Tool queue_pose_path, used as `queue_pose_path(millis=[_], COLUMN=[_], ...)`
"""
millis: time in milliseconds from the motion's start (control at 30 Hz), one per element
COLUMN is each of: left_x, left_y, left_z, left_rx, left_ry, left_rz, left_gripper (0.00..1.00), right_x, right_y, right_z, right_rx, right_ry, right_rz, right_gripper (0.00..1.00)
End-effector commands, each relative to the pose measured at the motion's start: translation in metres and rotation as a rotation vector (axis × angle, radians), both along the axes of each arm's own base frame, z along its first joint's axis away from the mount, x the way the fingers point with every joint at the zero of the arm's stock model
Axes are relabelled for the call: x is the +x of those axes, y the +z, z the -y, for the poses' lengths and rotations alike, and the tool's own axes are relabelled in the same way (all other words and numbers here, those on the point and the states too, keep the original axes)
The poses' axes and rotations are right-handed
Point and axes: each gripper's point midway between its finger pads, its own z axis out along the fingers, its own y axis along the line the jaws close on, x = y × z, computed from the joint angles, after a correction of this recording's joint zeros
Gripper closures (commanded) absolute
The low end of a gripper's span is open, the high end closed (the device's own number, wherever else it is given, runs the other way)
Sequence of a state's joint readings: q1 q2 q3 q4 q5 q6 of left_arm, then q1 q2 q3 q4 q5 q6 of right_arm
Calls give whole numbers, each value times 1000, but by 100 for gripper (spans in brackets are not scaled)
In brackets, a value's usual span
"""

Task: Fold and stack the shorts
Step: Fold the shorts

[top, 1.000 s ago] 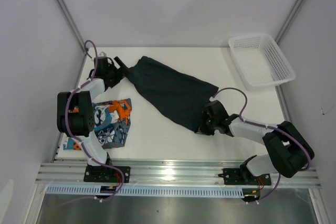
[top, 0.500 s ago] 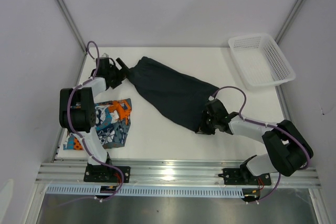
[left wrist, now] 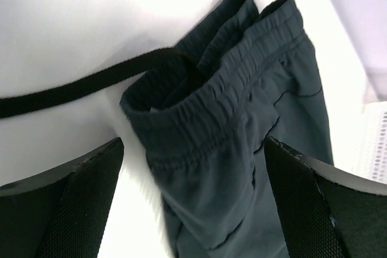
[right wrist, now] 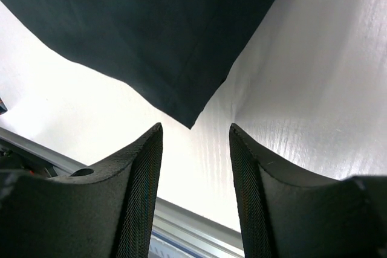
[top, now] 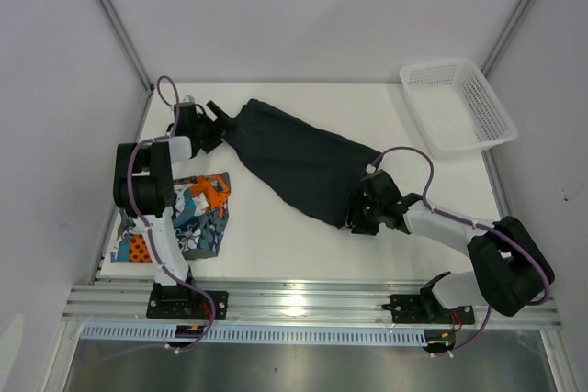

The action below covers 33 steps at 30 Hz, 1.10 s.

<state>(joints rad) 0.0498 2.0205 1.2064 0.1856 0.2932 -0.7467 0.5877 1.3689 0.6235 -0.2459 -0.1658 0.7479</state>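
Observation:
The plain dark shorts (top: 299, 161) lie flat and slanted across the table, waistband at the far left, leg hem at the near right. My left gripper (top: 218, 117) stands wide open at the waistband (left wrist: 224, 104), with the fabric between its fingers (left wrist: 66, 203) and untouched by either pad. A black drawstring (left wrist: 84, 86) trails off to the left. My right gripper (top: 353, 219) is open just short of the hem corner (right wrist: 188, 119), holding nothing. The printed shorts (top: 195, 213) lie folded near the left edge, partly under the left arm.
A white mesh basket (top: 457, 106) stands at the far right corner; its edge shows in the left wrist view (left wrist: 378, 143). An aluminium rail (top: 303, 298) runs along the table's near edge, close behind the right gripper (right wrist: 195, 131).
My right gripper has opened and let go of the dark shorts' hem corner, which now lies on the table. The left arm's elbow has shifted; its gripper stays open at the waistband.

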Motion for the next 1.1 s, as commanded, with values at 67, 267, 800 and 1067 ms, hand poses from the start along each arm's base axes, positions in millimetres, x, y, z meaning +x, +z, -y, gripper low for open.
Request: queue_pose_path(millis=[67,267,800,1067], left_x=[21,21,15,-67], left_y=[12,2,53,37], left_z=[7,-1,13,25], left_rx=[-90,-76,-4,-47], left_ry=[35,95,6,79], left_rz=[86,86,340,278], left_gripper=[1,17,100,99], right_x=[9,12,76,145], right_y=[25,45,109,95], right_z=[-2,0,-22,-59], right_rx=[17,29,132,125], right_ry=[-4,-11,-33,56], right_rz=[61,100,325,310], right_gripper=[47,41,45,51])
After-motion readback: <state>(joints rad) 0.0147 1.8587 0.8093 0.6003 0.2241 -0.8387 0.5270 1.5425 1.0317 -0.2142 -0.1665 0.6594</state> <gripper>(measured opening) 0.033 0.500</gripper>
